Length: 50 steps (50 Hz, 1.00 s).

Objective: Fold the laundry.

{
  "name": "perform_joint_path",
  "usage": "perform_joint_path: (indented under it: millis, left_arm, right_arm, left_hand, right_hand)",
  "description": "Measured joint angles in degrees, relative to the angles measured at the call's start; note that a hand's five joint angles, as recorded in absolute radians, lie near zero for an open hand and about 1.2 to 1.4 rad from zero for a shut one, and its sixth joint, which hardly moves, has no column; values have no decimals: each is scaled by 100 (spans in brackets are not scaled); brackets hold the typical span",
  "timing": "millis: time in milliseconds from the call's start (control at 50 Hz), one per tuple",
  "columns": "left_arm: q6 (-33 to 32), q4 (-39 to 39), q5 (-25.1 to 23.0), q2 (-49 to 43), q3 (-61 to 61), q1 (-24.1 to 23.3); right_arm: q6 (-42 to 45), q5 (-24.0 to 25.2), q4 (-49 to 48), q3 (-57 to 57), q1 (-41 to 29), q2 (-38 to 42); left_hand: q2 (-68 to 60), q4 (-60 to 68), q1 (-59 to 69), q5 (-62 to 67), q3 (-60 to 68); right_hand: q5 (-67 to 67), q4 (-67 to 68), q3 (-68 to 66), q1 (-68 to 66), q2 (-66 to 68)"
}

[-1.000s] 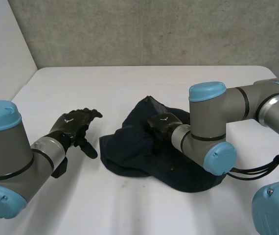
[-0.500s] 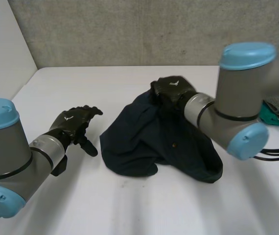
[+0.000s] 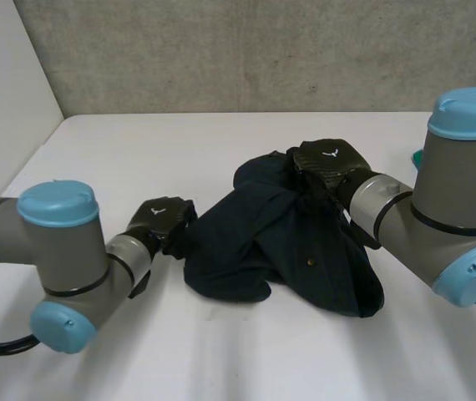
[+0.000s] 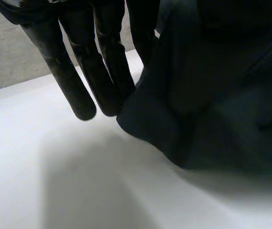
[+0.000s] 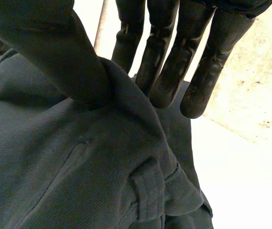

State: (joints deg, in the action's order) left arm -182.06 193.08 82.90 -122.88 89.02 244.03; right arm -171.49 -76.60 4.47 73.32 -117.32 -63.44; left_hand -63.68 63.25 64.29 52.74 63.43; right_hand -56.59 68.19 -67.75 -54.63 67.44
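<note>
You're looking at a white table point(image 3: 121, 150) that runs back to a concrete wall point(image 3: 221, 50). A dark navy garment point(image 3: 255, 238) lies crumpled near the table's middle, bunched into a heap, one small button point(image 3: 310, 261) showing. Towards the right side, a sliver of something teal point(image 3: 416, 157) lies beside the right arm point(image 3: 438, 217).

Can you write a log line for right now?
left hand: open, at dark garment edge | right hand: pinching a fold | table: garment bunched
</note>
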Motion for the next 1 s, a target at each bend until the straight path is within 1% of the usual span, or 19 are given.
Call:
perform_joint_path:
  millis: [40, 120, 160, 220, 260, 280, 380, 420, 520, 600, 680, 780, 820, 840, 860, 920, 960, 980, 1000]
  left_arm:
    - [-2, 36, 21, -68, -104, -74]
    - [-1, 61, 49, 27, -243, -166]
    - [1, 75, 53, 259, -299, -189]
    - [8, 116, 49, 1036, -409, -195]
    - [17, 145, 46, 1393, -480, -196]
    - [25, 160, 45, 1655, -535, -197]
    - [51, 205, 38, 2413, -717, -197]
    - [53, 220, 38, 2566, -756, -197]
    - [32, 245, 35, 2639, -783, -211]
    - [12, 250, 32, 2398, -747, -219]
    - [4, 257, 38, 1979, -702, -219]
    - [-12, 221, 57, 1244, -710, -244]
    - [-25, 198, 59, 1025, -714, -274]
    - [-30, 188, 60, 963, -711, -286]
    - [-38, 171, 61, 873, -704, -308]
    - [-53, 121, 61, 764, -665, -351]
    - [-56, 101, 61, 760, -643, -359]
    - [-63, 58, 61, 785, -590, -368]
    - [-67, 21, 60, 825, -542, -370]
  right_arm:
    - [52, -15, -31, 50, 5, -73]
    - [238, -38, -19, 66, 19, -193]
    - [413, -48, 20, 60, 27, -300]
    - [931, -81, 147, 27, 40, -694]
    - [1106, -96, 178, 9, 43, -887]
    - [1261, -118, 202, -11, 44, -1117]
    - [1487, -202, 227, -77, 40, -1785]
    - [1529, -235, 241, -105, 36, -2090]
    - [1549, -254, 352, -105, 44, -2414]
    - [1543, -224, 512, -58, 89, -2403]
    - [1519, -193, 711, 19, 145, -2079]
    - [1467, -182, 1009, 74, 163, -1291]
    - [1450, -176, 1186, 65, 168, -948]
    - [1445, -175, 1258, 57, 172, -831]
    - [1439, -172, 1355, 42, 182, -690]
    - [1433, -163, 1522, 6, 244, -491]
    - [1433, -158, 1548, -4, 275, -472]
    - [1437, -152, 1589, -28, 356, -460]
    - [1444, -145, 1614, -52, 431, -482]
  left_hand:
    - [-417, 466, 141, 348, 390]
    - [-468, 518, 141, 348, 453]
    - [-469, 518, 141, 348, 454]
    - [-469, 518, 141, 348, 455]
    - [-470, 531, 141, 348, 480]
    - [-470, 539, 141, 348, 489]
    - [-473, 539, 141, 348, 490]
    - [-474, 540, 141, 348, 490]
    - [-475, 541, 141, 348, 490]
    - [-477, 541, 141, 348, 490]
    - [-481, 542, 141, 348, 492]
    - [-482, 542, 141, 348, 493]
    - [-483, 542, 141, 348, 493]
    - [-483, 542, 141, 348, 493]
    - [-484, 542, 141, 348, 493]
    - [-487, 542, 141, 348, 493]
    - [-488, 542, 141, 348, 493]
    - [-489, 542, 141, 348, 494]
    - [-489, 542, 141, 348, 494]
  right_hand:
    - [0, 0, 0, 0, 0]
    - [0, 0, -1, 0, 0]
    - [0, 0, 0, 0, 0]
    - [0, 0, 0, -223, 0]
    - [0, 0, 0, -232, 4]
    - [0, 0, -1, -232, 33]
    - [0, 0, 0, -232, 33]
    - [0, 0, 0, -232, 33]
    - [0, 0, 0, -232, 33]
    - [0, 1, 0, -232, 33]
    - [-7, 1, 0, -232, 33]
    - [-10, -41, 36, -186, -5]
    - [653, -822, 794, 427, -854]
    - [1383, -1605, 1580, 999, -1561]
    - [2546, -2780, 2763, 2025, -2766]
    - [3867, -4028, 4005, 3044, -4010]
    - [3867, -4028, 4005, 3044, -4010]
    - [4392, -4553, 4483, 3434, -4432]
    - [4467, -4636, 4532, 3486, -4473]
